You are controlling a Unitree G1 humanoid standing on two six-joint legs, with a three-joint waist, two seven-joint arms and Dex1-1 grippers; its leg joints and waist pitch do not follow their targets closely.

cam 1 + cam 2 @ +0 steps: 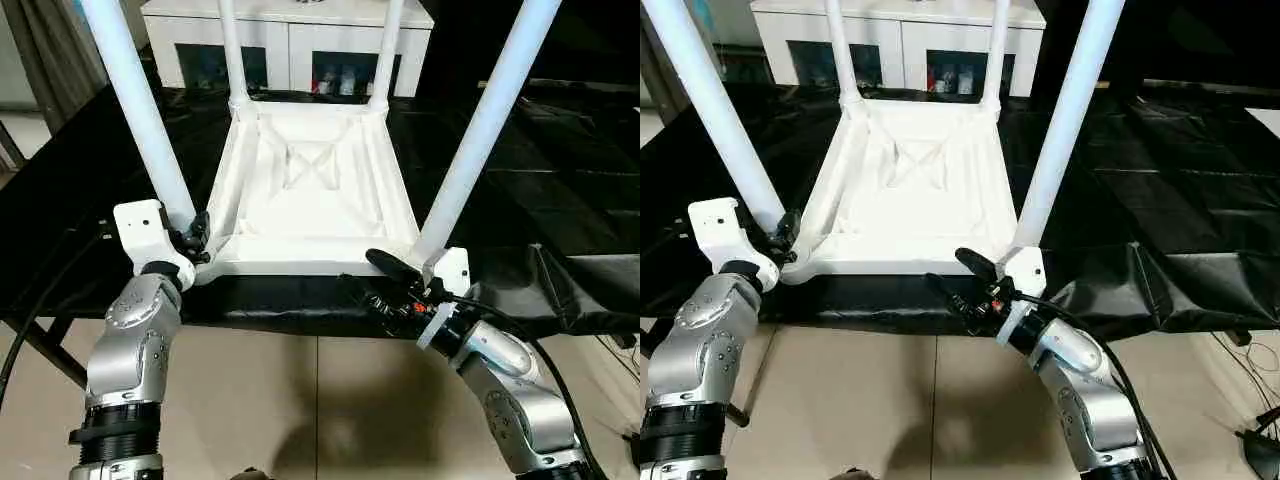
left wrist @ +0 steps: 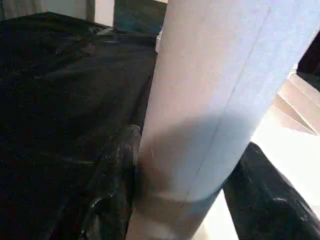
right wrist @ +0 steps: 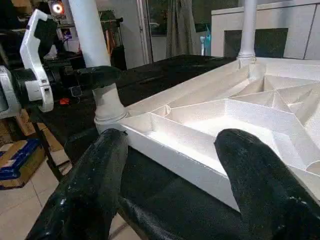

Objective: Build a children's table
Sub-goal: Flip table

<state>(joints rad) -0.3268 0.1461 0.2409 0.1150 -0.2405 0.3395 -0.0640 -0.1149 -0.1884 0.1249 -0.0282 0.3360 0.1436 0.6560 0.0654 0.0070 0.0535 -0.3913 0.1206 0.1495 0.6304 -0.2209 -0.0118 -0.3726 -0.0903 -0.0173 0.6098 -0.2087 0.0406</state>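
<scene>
White plastic makes up the children's table (image 1: 310,190), which lies upside down on a black cloth (image 1: 560,180) over the work surface, its X-ribbed underside facing up and all four tapered legs standing in the corner sockets. The left gripper (image 1: 193,240) is at the base of the near left leg (image 1: 140,110), and the left wrist view shows one black finger (image 2: 112,190) on each side of that leg, pressed against it, so the jaws are grasping the leg. The right gripper (image 1: 385,280) sits at the near edge of the tabletop just beside the near right leg (image 1: 480,130); its two fingers (image 3: 260,175) are spread apart with nothing between them. A white cabinet (image 1: 290,40) with glass doors stands beyond the far edge.
</scene>
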